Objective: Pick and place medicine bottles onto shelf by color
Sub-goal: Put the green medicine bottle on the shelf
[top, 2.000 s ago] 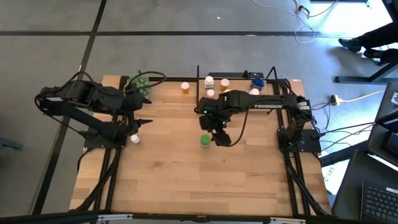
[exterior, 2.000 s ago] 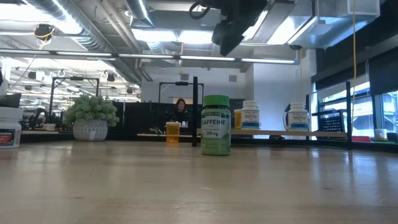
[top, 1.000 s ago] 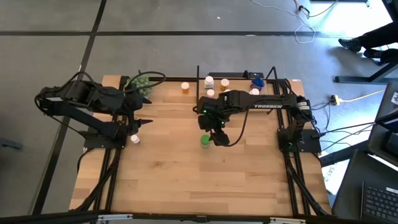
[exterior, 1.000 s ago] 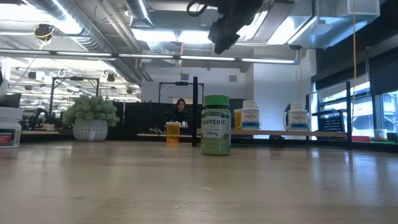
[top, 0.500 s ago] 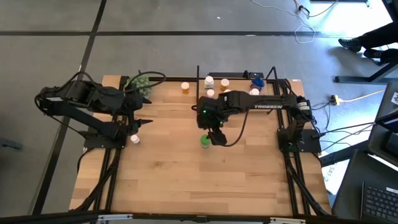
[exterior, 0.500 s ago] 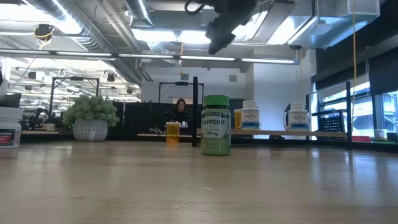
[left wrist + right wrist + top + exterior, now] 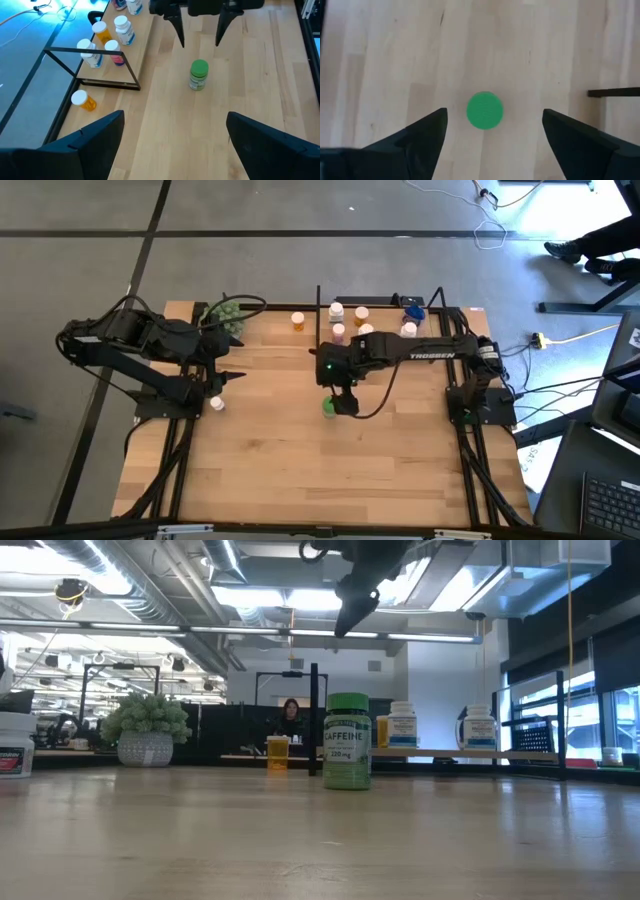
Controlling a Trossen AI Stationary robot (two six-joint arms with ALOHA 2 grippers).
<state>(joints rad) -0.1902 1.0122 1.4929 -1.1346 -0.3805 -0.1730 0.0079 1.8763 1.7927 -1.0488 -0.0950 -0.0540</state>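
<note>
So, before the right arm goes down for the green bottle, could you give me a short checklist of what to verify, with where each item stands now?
1. Right gripper open: ok, fingers spread wide.
2. Centred over the green bottle: ok, its cap sits between the two fingers in the right wrist view.
3. Bottle upright: ok, it stands on its base on the table in the low view.
4. Clear space around the bottle: ok, bare wood on all sides.
5. Left gripper out of the way: ok, it is open and waits at the table's left side.
6. Free spot on the shelf for green: cannot tell.
</note>
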